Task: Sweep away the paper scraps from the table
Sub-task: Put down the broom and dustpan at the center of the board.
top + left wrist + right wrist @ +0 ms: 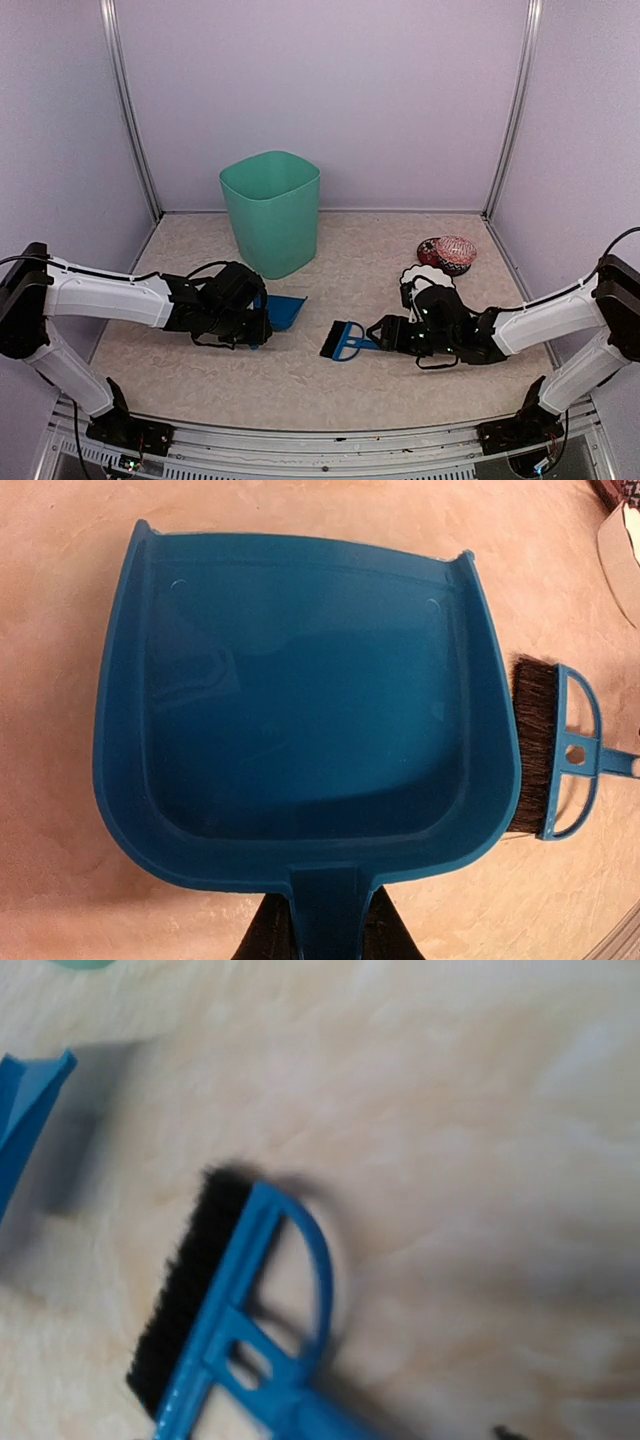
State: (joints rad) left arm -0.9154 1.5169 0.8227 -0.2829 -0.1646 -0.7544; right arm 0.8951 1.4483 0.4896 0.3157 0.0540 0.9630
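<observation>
Jaws of the left arm (100,295) pinch the dustpan (310,720) handle; right arm's (545,318) jaws at brush (345,340): cannot tell.

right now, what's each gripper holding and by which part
Left gripper holds the dustpan by its handle. Right gripper is at the brush handle's end; whether it grips cannot be told.

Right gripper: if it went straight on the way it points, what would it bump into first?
The blue brush, lying just ahead of the right gripper with its handle toward it; whether they already touch is unclear from above.
</observation>
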